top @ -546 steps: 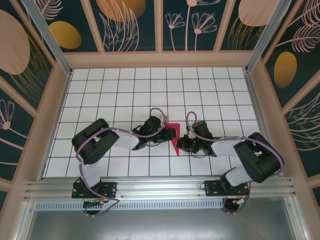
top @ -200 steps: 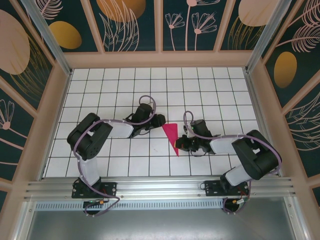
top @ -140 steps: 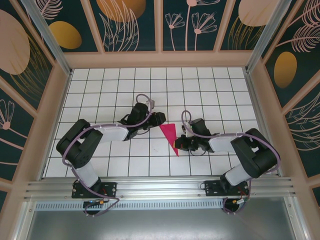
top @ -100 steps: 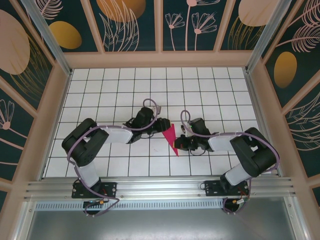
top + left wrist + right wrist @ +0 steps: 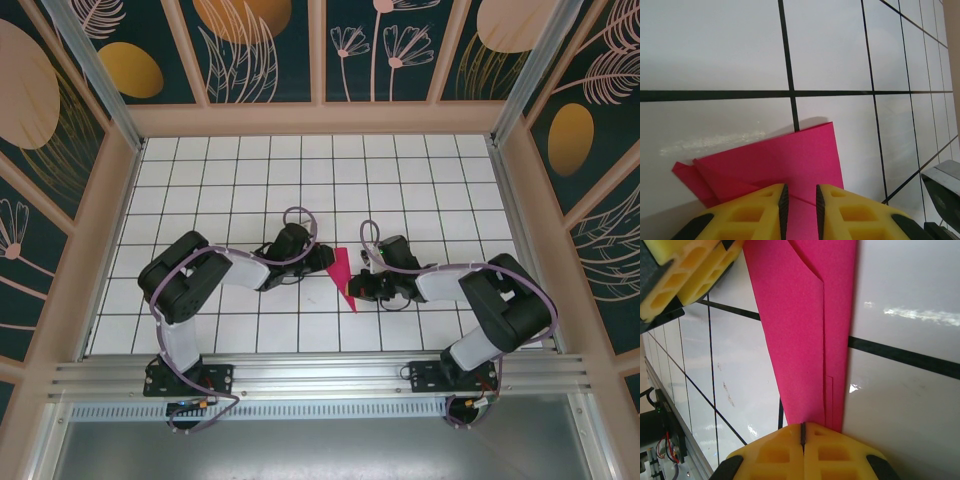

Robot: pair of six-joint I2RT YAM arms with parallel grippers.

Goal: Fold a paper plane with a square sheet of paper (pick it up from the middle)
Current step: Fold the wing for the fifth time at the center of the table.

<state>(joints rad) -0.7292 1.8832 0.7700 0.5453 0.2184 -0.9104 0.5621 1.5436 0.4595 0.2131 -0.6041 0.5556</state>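
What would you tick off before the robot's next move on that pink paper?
1. Right gripper shut at the narrow end of the pink paper: ok.
2. Right gripper pinching that end rather than just pressing it: cannot tell.
3. Left gripper at the paper's wide end, jaws a sliver apart: ok.
4. Left gripper actually holding the paper: no.
5. Paper folded to a narrow wedge on the table: ok.

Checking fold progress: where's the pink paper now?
Top view: the pink paper lies centrally on the tiled table, between the left gripper at its left edge and the right gripper by its near tip.
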